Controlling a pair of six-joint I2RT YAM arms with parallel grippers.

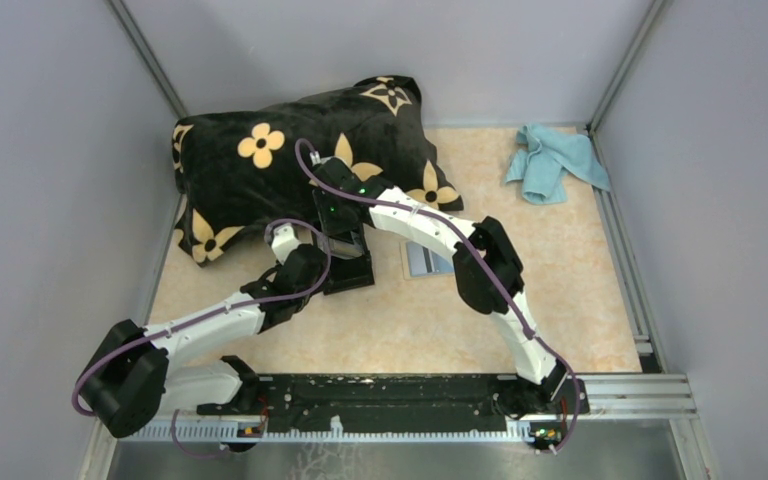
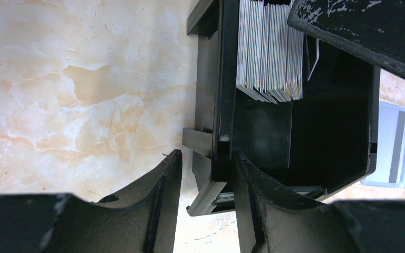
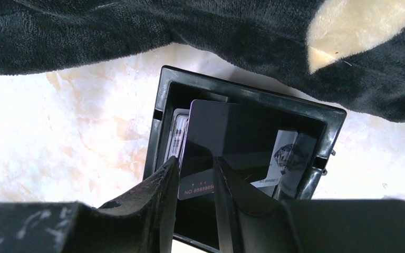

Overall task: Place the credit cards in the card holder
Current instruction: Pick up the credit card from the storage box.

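Note:
The black card holder [image 1: 352,272] sits open on the table in front of the pillow. My right gripper [image 1: 342,235] hangs over it, its jaws slightly apart. In the right wrist view the gripper [image 3: 195,176] stands just above a dark card [image 3: 227,132] that leans inside the holder [image 3: 253,95]. My left gripper [image 2: 205,168] is open and straddles the holder's left wall [image 2: 224,105], the right finger against it. Several cards [image 2: 269,52] stand in the slots. A grey card with a dark stripe [image 1: 428,260] lies on the table to the holder's right [image 2: 395,153]. No beige card shows.
The big black pillow with yellow flowers [image 1: 260,170] lies right behind the holder and fills the top of the right wrist view [image 3: 137,31]. A light blue cloth [image 1: 555,160] lies at the back right. Grey walls enclose the table on three sides.

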